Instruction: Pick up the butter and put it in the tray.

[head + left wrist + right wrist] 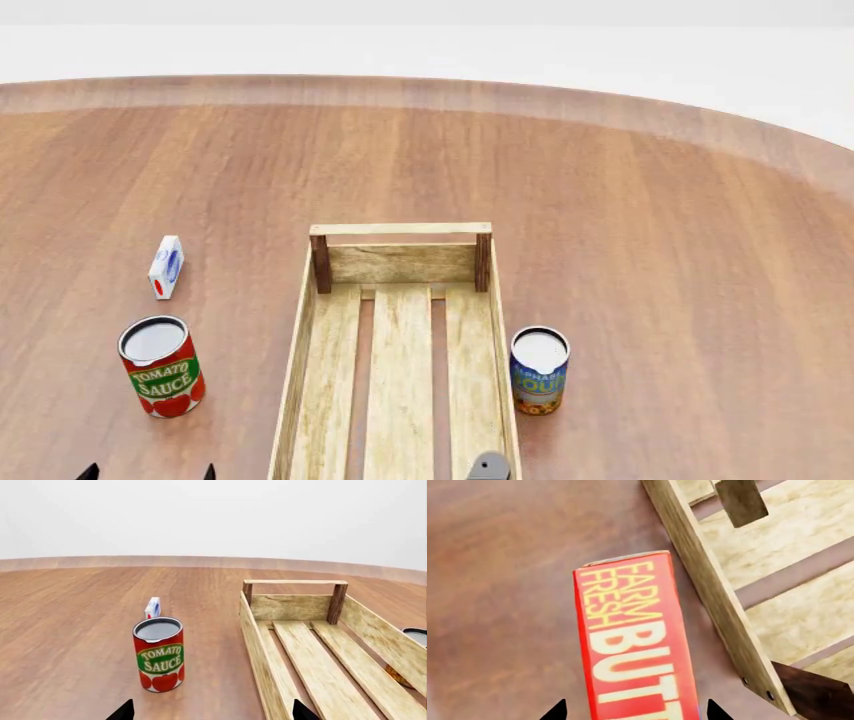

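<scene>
The butter (634, 645), a red carton with yellow "FARM FRESH BUTTER" lettering, fills the lower middle of the right wrist view. It lies over the brown table just outside the tray's short end. My right gripper (636, 712) is open, with one dark fingertip on each side of the carton and a gap at both. The head view does not show the butter. The tray (400, 229) is a long pale wooden crate in the middle of the table. My left gripper (213, 712) is open and empty, low over the table beside the tray's left wall (257, 640).
A tomato sauce can (159, 655) (160, 367) stands left of the tray, with a small white-blue-red carton (153, 607) (164, 266) behind it. A blue-labelled can (539, 370) stands against the tray's right side. The round table's edge (747, 135) curves across the back.
</scene>
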Tool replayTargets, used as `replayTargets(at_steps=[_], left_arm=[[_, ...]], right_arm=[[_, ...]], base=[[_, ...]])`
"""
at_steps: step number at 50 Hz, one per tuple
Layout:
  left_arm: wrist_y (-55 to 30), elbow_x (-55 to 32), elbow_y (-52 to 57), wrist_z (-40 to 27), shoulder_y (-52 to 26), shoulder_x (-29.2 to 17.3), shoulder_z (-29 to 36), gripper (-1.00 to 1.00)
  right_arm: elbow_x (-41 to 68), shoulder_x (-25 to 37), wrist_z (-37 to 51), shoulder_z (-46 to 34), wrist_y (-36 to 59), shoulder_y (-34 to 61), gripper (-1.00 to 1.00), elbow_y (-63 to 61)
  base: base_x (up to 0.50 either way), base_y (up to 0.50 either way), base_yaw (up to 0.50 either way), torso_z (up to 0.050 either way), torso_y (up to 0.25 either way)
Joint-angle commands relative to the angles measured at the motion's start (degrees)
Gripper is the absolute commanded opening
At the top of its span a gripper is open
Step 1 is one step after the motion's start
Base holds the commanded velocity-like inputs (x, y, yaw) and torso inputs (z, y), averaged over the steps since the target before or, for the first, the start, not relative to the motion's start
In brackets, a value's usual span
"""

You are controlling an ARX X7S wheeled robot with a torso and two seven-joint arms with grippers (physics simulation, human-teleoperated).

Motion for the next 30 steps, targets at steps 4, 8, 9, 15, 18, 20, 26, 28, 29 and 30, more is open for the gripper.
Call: replayTargets(at_steps=[4, 8, 9, 15, 18, 20, 26, 28, 29, 30], left_arm=[[0.03, -0.29, 0.17, -0.18, 0.02, -0.26, 0.36, 1.0], [0.07, -0.29, 0.13, -0.26, -0.03, -0.3, 0.48, 1.0], [0.08, -0.32, 0.12, -0.27, -0.02, -0.31, 0.5, 1.0], [0.1, -0.41, 0.13, -0.36, -0.04, -0.39, 0.65, 1.0], [0.08, -0.49, 0.16, -0.41, -0.06, -0.44, 0.69, 1.0], [0.13, -0.46, 0.18, -0.49, 0.0, -0.45, 0.77, 1.0], [0.16, -0.55, 0.1, -0.55, -0.12, -0.53, 0.9, 1.0], [0.15, -0.59, 0.11, -0.6, -0.12, -0.56, 0.93, 1.0], [0.14, -0.6, 0.11, -0.62, -0.13, -0.57, 0.95, 1.0], [0.14, -0.63, 0.09, -0.64, -0.15, -0.58, 0.96, 1.0]], right_arm=[[-1.15, -1.31, -1.04, -1.1, -2.3, -1.53, 1.0, 3.55], [-1.45, -1.35, -0.82, -1.2, -2.69, -1.75, 1.0, 3.68], [-1.45, -1.25, -0.49, -1.02, -2.84, -1.85, 1.0, 3.46], [-1.44, -1.33, -0.46, -0.97, -3.2, -2.03, -1.0, 3.43], [-1.46, -1.34, -0.37, -0.91, -3.35, -2.08, -1.0, 3.42], [-1.36, -1.23, -0.17, -0.88, -3.12, -2.03, -1.0, 2.99], [-1.21, -0.97, 0.53, -0.33, -3.53, -2.18, -1.0, 2.44], [-0.79, -0.49, 1.75, 0.49, -3.74, -2.41, -1.0, 1.0], [-0.37, -0.37, 1.83, 0.71, -3.47, -2.36, -1.0, 0.46], [-0.02, -0.17, 2.14, 0.93, -3.1, -2.29, -1.0, -0.28]], base=[[0.0, 0.0, 0.0, 0.0, 0.0], [0.0, 0.0, 0.0, 0.0, 0.0], [0.0, 0.0, 0.0, 0.0, 0.0], [0.0, 0.0, 0.0, 0.0, 0.0], [0.0, 0.0, 0.0, 0.0, 0.0], [0.0, 0.0, 0.0, 0.0, 0.0], [0.0, 0.0, 0.0, 0.0, 0.0], [0.0, 0.0, 0.0, 0.0, 0.0], [0.0, 0.0, 0.0, 0.0, 0.0], [0.0, 0.0, 0.0, 0.0, 0.0]])
